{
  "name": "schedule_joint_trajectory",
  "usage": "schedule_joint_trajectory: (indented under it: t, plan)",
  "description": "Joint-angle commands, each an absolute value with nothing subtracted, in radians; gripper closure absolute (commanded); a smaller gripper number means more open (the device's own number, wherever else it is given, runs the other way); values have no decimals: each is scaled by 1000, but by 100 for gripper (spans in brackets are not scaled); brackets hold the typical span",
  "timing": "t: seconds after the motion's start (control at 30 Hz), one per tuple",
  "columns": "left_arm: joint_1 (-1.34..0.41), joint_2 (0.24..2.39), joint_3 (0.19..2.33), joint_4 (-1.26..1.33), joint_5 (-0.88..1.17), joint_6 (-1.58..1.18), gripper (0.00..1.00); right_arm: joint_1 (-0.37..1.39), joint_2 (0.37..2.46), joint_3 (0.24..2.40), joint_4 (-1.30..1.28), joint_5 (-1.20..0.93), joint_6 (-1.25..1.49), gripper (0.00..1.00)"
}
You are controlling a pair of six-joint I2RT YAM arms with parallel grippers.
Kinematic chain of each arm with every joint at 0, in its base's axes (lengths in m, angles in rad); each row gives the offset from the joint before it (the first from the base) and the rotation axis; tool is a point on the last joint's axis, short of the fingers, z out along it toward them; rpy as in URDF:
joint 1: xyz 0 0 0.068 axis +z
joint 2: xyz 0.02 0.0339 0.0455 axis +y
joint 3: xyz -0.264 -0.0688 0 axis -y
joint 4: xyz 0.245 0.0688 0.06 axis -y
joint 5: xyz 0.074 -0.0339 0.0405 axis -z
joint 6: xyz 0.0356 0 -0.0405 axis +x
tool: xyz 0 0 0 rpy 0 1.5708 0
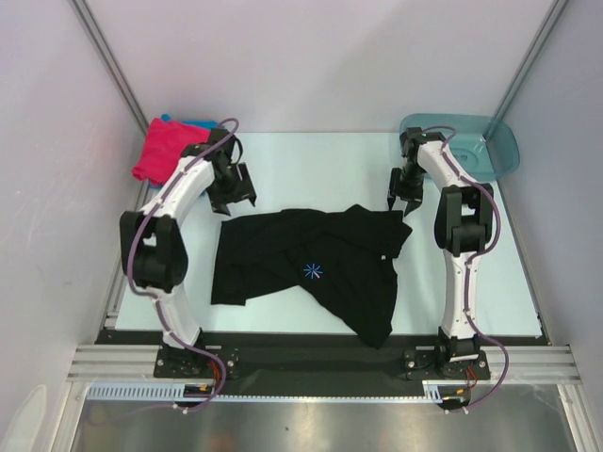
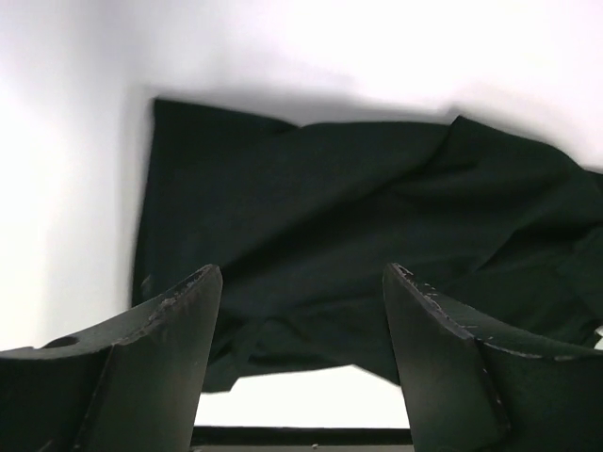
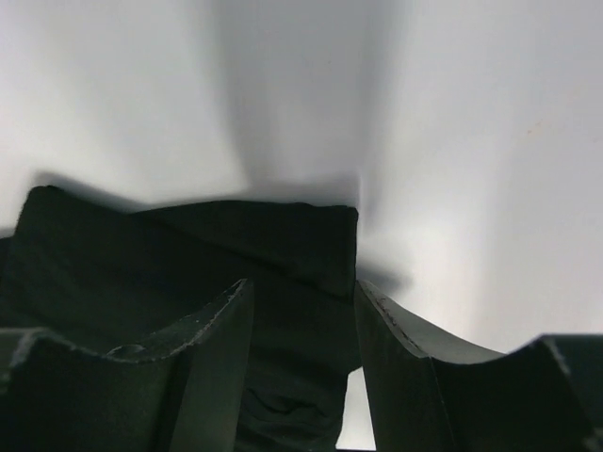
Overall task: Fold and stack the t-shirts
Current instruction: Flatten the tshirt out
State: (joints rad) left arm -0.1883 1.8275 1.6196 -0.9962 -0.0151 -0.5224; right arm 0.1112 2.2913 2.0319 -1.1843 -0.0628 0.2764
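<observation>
matt black cloth t-shirt [image 1: 273, 259]

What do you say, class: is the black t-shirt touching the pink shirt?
Apart. The top external view shows the black t-shirt mid-table and the pink shirt in the far-left corner, with bare table between them.

Large black cloth t-shirt [image 1: 273, 254], centre: small blue-white starburst print [image 1: 313, 271]. Folded magenta-pink cloth shirt [image 1: 165, 151] upper left; blue cloth shirt [image 1: 193, 122] touching it. Translucent teal plastic basin [image 1: 495, 151] upper right.

The table [image 1: 320, 169] bears a black t-shirt [image 1: 283, 254], folded shirts [image 1: 165, 146] and a basin [image 1: 492, 151].
</observation>
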Motion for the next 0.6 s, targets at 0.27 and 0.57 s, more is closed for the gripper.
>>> schedule_joint_trajectory:
  t: [0.27, 0.57]
  plan:
    - [-195, 1957, 1654, -951, 97, -482, 24, 95, 2304, 2054, -1206, -89, 241, 47]
    - [-196, 1931, 1623, -940, 149, -469, 23, 89, 2283, 2075, -1187, -190, 235, 47]
